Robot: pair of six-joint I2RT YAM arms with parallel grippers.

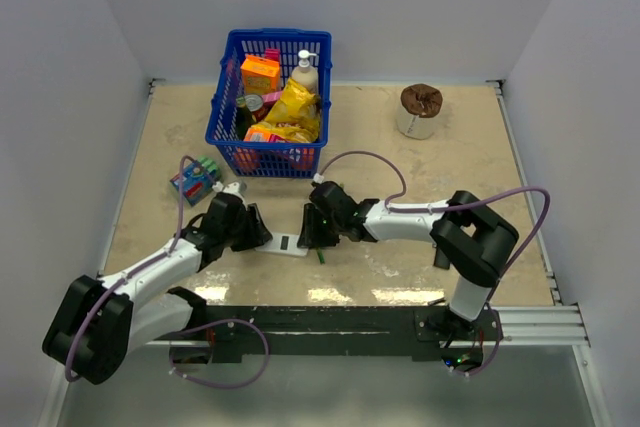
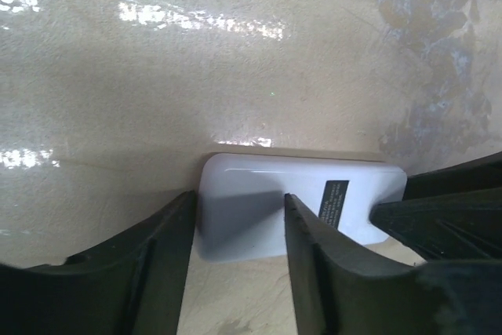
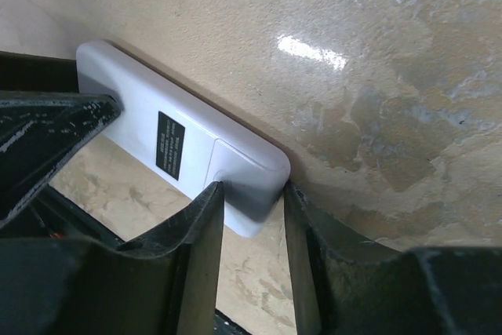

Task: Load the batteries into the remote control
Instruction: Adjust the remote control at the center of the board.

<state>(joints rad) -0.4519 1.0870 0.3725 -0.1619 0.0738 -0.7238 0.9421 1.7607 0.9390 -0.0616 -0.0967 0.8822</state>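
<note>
Plainly the danger lies at the near middle of the speckled beige tabletop (image 1: 470, 157), where both arms meet on one object. The black two-finger left gripper (image 2: 238, 202) has its fingers parted around the left end of the small white flat plastic remote control (image 1: 288, 244). The black right gripper (image 3: 252, 190) straddles the right end the same way. I cannot tell whether either one actually pinches it. If the two pull or twist unevenly, I judge the smooth casing could slip out or skid, and might knock away the thin green cylindrical battery (image 1: 322, 255) lying just near of the right gripper. The remote is glossy and round-cornered, with a small dark printed label on the visible face. A faint seam crosses that face toward the right end, so its cover looks closed.
</note>
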